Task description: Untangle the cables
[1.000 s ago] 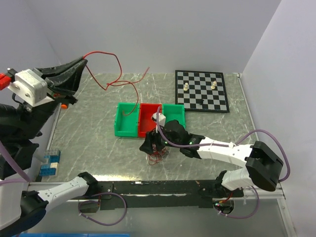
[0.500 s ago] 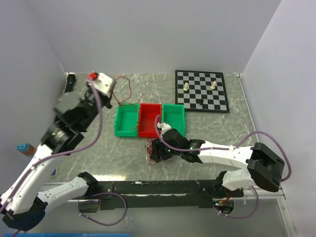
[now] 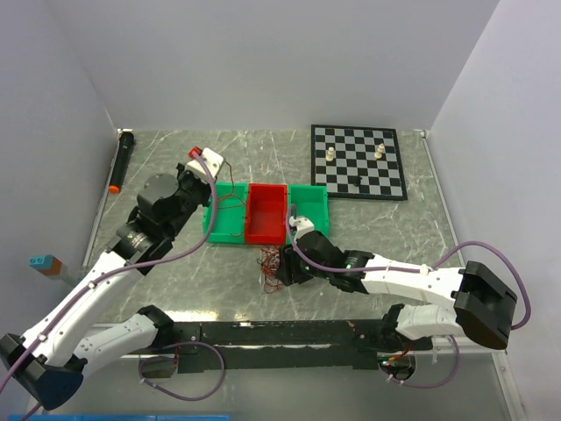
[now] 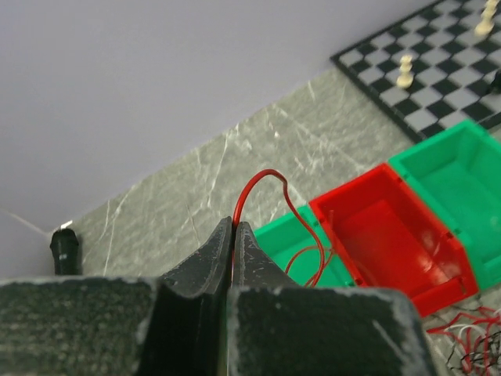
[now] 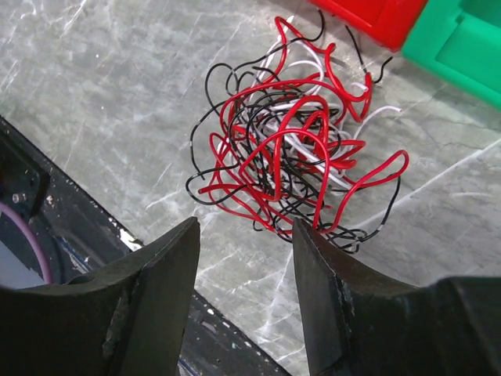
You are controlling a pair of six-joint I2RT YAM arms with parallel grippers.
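Lying in a loose knot on the marble table [image 3: 175, 281], the cables [image 5: 293, 149] are red, black and white strands. They sit at the centre of the top view, just below the red bin [image 3: 267, 213] in frame. The right gripper [image 5: 244, 235] hangs over the knot with its jaws standing apart and nothing between them. The tangle shows just beyond its fingertips. One red wire [image 4: 258, 188] runs apart from the knot. It is pinched in the tightly closed left gripper [image 4: 233, 235], left of centre in the top view, and loops down into the left green bin [image 3: 219, 230]. A second green bin [image 3: 308, 200] flanks the red one on the right, and a chessboard [image 3: 359, 162] lies at upper right.
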